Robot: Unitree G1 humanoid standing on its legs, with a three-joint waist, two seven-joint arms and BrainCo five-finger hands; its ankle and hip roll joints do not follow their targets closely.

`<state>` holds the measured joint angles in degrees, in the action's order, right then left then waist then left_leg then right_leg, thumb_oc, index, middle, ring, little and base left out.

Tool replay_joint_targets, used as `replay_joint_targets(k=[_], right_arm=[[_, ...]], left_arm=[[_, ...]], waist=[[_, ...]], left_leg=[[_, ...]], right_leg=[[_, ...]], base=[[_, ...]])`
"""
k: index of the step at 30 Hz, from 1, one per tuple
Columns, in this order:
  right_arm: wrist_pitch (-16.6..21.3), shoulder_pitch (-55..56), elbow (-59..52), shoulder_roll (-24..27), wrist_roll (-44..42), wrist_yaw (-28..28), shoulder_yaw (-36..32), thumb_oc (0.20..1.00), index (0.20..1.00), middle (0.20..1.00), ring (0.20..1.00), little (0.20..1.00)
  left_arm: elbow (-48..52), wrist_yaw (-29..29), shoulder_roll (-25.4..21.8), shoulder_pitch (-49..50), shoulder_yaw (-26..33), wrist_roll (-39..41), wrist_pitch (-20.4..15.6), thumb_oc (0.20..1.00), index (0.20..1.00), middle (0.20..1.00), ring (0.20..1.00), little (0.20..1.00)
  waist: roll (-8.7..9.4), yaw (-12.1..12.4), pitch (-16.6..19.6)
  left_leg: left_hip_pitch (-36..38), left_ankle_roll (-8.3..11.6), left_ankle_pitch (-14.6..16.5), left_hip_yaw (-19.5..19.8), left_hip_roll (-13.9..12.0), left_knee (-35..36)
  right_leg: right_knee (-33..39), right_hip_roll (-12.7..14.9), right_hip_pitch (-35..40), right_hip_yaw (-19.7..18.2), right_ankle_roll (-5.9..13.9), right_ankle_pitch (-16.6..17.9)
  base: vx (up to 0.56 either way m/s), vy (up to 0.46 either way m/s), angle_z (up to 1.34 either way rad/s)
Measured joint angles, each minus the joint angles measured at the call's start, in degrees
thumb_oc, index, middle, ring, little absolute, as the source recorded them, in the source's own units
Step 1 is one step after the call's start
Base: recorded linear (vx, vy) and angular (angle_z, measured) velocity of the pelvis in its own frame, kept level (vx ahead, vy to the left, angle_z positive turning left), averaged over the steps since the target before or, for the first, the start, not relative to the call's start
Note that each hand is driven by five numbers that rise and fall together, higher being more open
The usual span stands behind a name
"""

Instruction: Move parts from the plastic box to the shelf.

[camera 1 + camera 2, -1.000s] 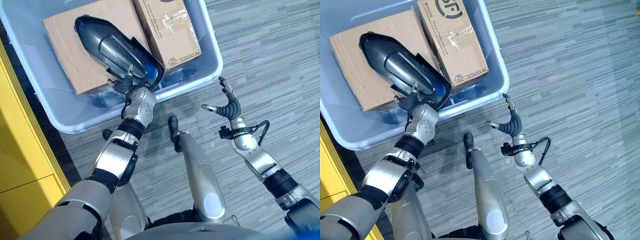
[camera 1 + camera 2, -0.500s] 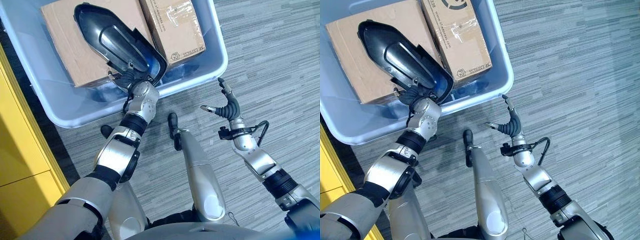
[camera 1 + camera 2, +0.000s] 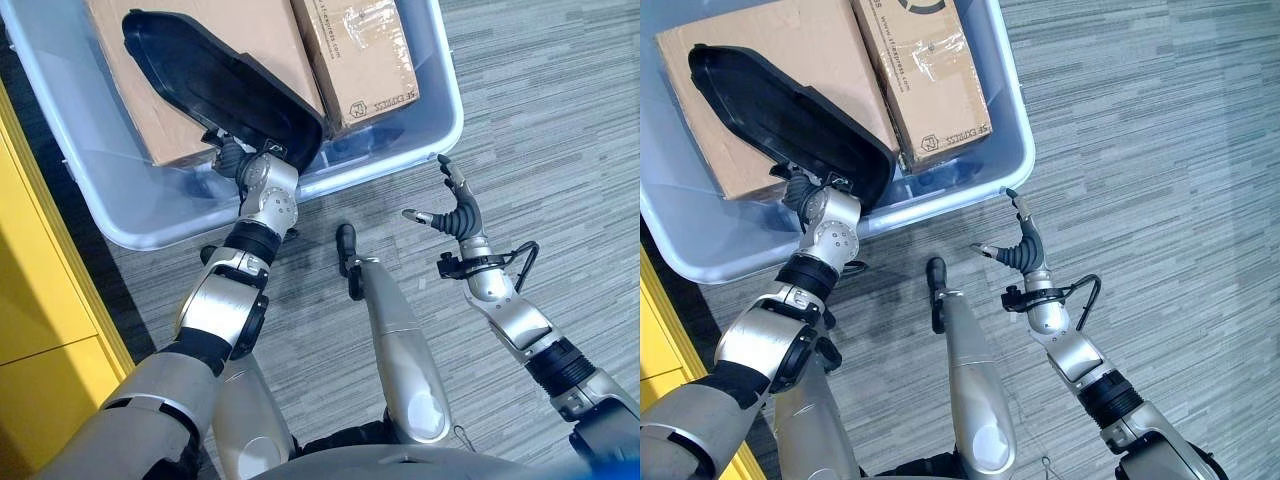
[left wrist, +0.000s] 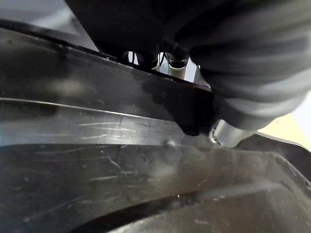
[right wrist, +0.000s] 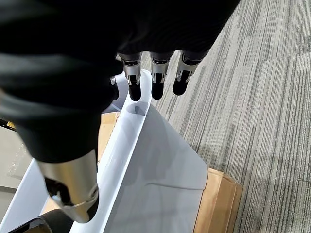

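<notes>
Left hand (image 3: pixel 248 172) curls on the near rim of the long black moulded plastic shell part (image 3: pixel 215 85) — tilted over cardboard boxes (image 3: pixel 250 40) in the pale blue plastic box (image 3: pixel 440 105). Right hand (image 3: pixel 458 212) hangs open above grey floor. Part looks light, stiff, glossy — likely slippery, so grip the rim.

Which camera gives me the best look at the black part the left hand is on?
The right eye view: the whole black part lies across the cardboard boxes, with the left hand at its near end. The left eye view shows much the same. The left wrist view shows its scratched surface close up.
</notes>
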<state>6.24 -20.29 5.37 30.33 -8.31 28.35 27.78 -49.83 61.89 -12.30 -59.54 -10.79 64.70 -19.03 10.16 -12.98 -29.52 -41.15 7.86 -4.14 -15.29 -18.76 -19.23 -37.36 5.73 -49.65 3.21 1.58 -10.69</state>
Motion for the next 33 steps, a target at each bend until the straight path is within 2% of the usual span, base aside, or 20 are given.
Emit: replay_joint_targets(k=[9, 14, 20, 26, 31, 33], right_arm=[[-0.07, 0.03, -0.02, -0.05, -0.56, 0.71, 0.18, 1.0, 1.0, 1.0, 1.0, 1.0], [0.5, 1.12, -0.03, -0.17, -0.54, 0.51, 0.16, 1.0, 1.0, 1.0, 1.0, 1.0], [2.75, 2.91, -0.06, -0.7, -0.13, -0.6, -0.13, 1.0, 1.0, 1.0, 1.0, 1.0], [4.25, 3.76, 0.08, -0.63, 0.75, -1.69, -0.4, 1.0, 1.0, 1.0, 1.0, 1.0], [4.3, 5.35, -0.47, 0.23, 2.33, -3.42, -0.72, 1.0, 1.0, 1.0, 1.0, 1.0], [4.3, 5.58, -1.21, 0.23, 2.4, -3.64, -0.76, 1.0, 1.0, 1.0, 1.0, 1.0]], left_arm=[[-1.27, -0.03, -0.06, -1.84, 0.12, 1.98, -0.18, 0.2, 0.2, 0.2, 0.2, 0.2], [-0.9, -0.68, -0.28, 0.57, 0.09, -2.78, 0.25, 0.2, 0.2, 0.2, 0.2, 0.2], [2.97, -10.88, -0.57, 10.34, -2.34, -7.75, -0.07, 0.2, 0.2, 0.2, 0.2, 0.2], [3.08, -12.9, -1.55, 13.35, -0.93, -9.48, -0.58, 0.2, 0.2, 0.2, 0.2, 0.2], [7.55, -14.04, -1.36, 17.52, 0.27, -10.46, -0.54, 0.2, 0.2, 0.2, 0.2, 0.2], [8.02, -14.04, -1.15, 18.66, 0.9, -12.44, -0.55, 0.2, 0.2, 0.2, 0.2, 0.2]], waist=[[0.47, -0.2, 0.31], [0.47, -1.68, 0.32], [0.43, -0.99, 0.3], [-0.76, 1.41, -0.03], [-4.43, 2.69, -0.23], [-5.04, 2.98, -0.25]], left_leg=[[-1.99, -0.74, 0.78, 0.0, 0.02, -2.16], [-1.01, -0.76, 0.83, 0.04, 0.16, -2.29], [5.51, -0.69, 0.49, -0.39, 1.39, -0.01], [12.4, -0.94, -0.36, -1.3, 2.59, 2.81], [17.14, -1.01, -0.43, -1.12, 2.78, 4.56], [18.56, -0.9, -0.52, -0.81, 2.77, 4.99]], right_leg=[[-0.53, 0.2, -1.52, -0.66, 0.28, 0.15], [-0.62, 0.28, -0.35, -0.67, -0.02, 0.36], [0.59, 1.38, 5.89, -0.27, 0.12, 0.28], [1.62, 2.37, 12.02, -0.22, 0.49, 0.19], [3.54, 2.33, 17.23, 0.4, 0.7, 0.32], [4.05, 2.17, 18.79, 0.54, 0.69, 0.32]], base=[[0.0, 0.004, 0.0], [-0.01, 0.094, 0.0], [-0.02, 0.141, 0.05], [0.0, 0.14, 0.06], [0.03, 0.103, 0.03], [0.05, 0.108, 0.01]])
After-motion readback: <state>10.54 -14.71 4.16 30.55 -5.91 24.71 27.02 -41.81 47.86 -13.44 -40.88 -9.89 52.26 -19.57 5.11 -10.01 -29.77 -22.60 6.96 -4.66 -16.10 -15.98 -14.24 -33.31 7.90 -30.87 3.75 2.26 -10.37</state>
